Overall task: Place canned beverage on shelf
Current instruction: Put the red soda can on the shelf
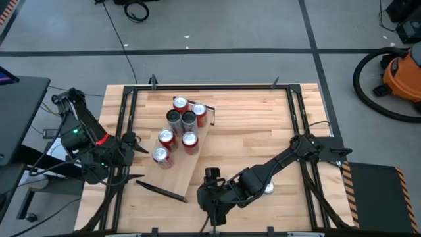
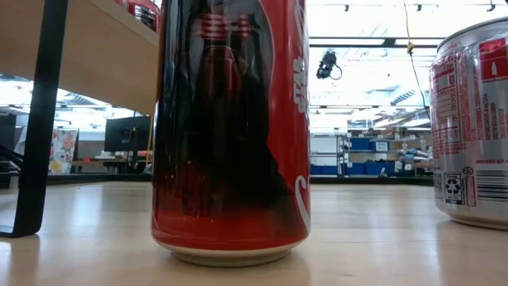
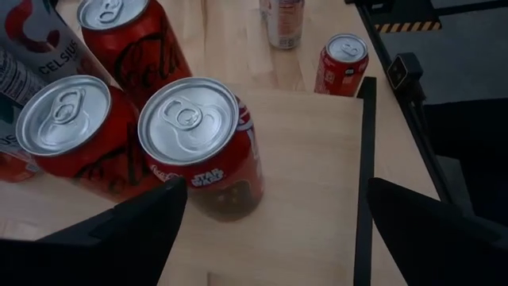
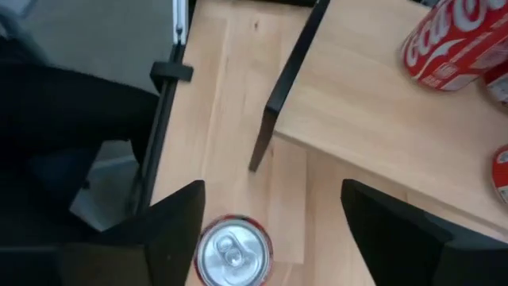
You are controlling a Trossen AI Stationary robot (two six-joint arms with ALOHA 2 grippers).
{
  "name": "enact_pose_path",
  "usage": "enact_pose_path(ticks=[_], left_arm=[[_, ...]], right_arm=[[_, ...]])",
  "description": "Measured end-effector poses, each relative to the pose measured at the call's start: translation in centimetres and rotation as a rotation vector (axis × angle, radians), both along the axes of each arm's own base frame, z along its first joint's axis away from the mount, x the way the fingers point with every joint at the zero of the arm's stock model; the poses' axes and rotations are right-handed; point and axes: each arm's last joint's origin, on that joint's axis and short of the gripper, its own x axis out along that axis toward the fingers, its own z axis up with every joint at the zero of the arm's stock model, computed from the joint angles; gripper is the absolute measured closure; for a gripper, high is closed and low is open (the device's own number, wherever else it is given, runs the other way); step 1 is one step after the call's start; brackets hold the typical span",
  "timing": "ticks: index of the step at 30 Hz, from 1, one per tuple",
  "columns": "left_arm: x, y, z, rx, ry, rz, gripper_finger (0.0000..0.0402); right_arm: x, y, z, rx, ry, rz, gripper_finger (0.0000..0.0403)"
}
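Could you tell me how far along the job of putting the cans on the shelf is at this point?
Done: six cans already stand on the shelf. In hand: the right gripper, open, hangs by a can standing on the table near the front edge, not gripping it. Left: that can and another under the right arm. The left gripper waits open at the shelf.

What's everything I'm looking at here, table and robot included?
Table: one, pale wood, black-framed.
Shelf: one, pale plank, lying diagonally on the table's left half.
Cans on shelf: about seven, mostly red, some dark.
Loose cans: two on the table, a red one between the right gripper's fingers, another beside the right arm.
Vacuum: one, orange, on the floor.
Left gripper: open, by the shelf.
Right gripper: open, over the red can.
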Motion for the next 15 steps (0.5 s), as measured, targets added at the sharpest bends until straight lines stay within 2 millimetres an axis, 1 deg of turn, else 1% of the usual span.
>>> enact_pose_path(ticks=[3,7,15], left_arm=[[0.0,0.0,0.0,0.000,0.000,0.000,0.0002],[0.0,0.0,0.0,-0.004,0.001,0.004,0.0002],[0.0,0.0,0.0,-0.007,0.001,0.007,0.0002]], right_arm=[[0.0,0.2,-0.9,-0.022,0.015,0.017,0.0076],[0.1,0.2,-2.3,-0.057,0.056,0.034,0.0064],[0.1,0.4,-2.4,-0.096,0.046,0.105,0.0057]])
